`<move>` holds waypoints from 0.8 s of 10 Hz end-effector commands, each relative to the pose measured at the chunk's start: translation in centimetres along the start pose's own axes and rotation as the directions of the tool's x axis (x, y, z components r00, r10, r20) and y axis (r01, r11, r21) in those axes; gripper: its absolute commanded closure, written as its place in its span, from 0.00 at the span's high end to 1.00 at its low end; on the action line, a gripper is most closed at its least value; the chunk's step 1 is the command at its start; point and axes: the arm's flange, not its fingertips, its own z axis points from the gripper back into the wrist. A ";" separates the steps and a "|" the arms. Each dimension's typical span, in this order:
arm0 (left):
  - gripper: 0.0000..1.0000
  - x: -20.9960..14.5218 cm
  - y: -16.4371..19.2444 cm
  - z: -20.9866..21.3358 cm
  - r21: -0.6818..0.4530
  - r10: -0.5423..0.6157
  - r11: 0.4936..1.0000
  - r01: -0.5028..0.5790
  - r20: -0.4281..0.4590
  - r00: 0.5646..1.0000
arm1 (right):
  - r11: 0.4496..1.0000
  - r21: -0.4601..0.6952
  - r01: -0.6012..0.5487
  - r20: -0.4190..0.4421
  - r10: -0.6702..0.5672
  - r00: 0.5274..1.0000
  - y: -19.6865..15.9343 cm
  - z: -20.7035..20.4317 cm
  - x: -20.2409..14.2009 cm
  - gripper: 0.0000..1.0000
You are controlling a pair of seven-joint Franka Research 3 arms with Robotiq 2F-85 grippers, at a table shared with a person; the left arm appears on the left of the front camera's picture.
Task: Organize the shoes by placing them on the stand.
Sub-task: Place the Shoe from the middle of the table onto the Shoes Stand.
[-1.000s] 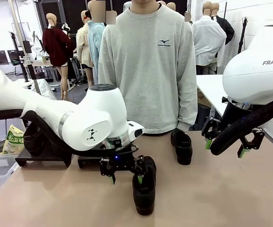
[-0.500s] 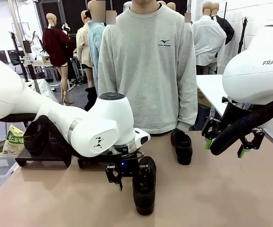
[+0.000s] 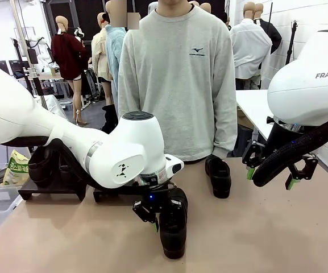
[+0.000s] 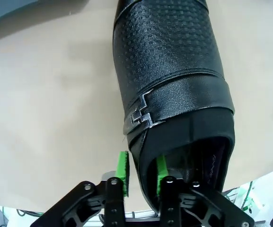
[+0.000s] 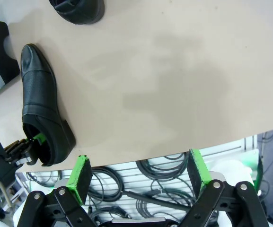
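Far left, black stand point(image 3: 50, 185) with a dark shoe point(image 3: 40, 165) on it; my left arm point(image 3: 124, 153) covers its right end. Left hand point(image 4: 141, 172) astride the side wall of the near shoe point(image 4: 174, 71), middle of counter point(image 3: 266, 239): one pad inside, one outside, gap narrow; cannot tell if it pinches. Second shoe point(image 3: 219, 176) at the far edge by the person point(image 3: 178, 79). Right hand point(image 3: 269, 177) wide open, empty, above the counter's right side

From the front, the left arm point(image 3: 124, 159) covers much of the stand point(image 3: 50, 189) at the far left and the heel of the near shoe point(image 3: 174, 236). That shoe's toe runs off the left wrist view's top edge. A second shoe point(image 5: 77, 9) is cut by the right wrist view's top edge.
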 end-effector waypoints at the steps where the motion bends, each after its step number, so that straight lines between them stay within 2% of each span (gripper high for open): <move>1: 0.00 0.1 -0.4 0.1 0.014 0.032 0.999 -0.032 0.003 0.999 | 1.000 -0.003 -0.009 -0.003 0.009 1.000 -0.2 0.0 0.1 1.00; 4: 0.00 0.1 -0.3 0.2 0.018 0.017 1.000 -0.017 -0.019 1.000 | 1.000 -0.003 -0.009 -0.003 0.009 1.000 -0.2 0.0 0.1 1.00; 5: 0.00 -0.1 -0.3 0.3 0.030 -0.004 1.000 0.005 -0.045 0.999 | 1.000 -0.003 -0.009 -0.003 0.009 1.000 -0.2 0.0 0.1 1.00; 6: 0.00 -0.6 -0.4 1.2 -0.023 -0.028 0.999 0.026 -0.094 0.995 | 1.000 -0.003 -0.009 -0.003 0.009 1.000 -0.2 0.0 0.1 1.00; 7: 0.00 -1.0 0.0 3.6 -0.075 -0.045 0.996 0.039 -0.075 0.996 | 1.000 -0.003 -0.009 -0.003 0.009 1.000 -0.2 0.0 0.1 1.00; 8: 0.00 -0.9 1.0 5.9 -0.107 -0.036 0.994 0.035 -0.011 0.999 | 1.000 -0.003 -0.009 -0.003 0.009 1.000 -0.2 0.0 0.1 1.00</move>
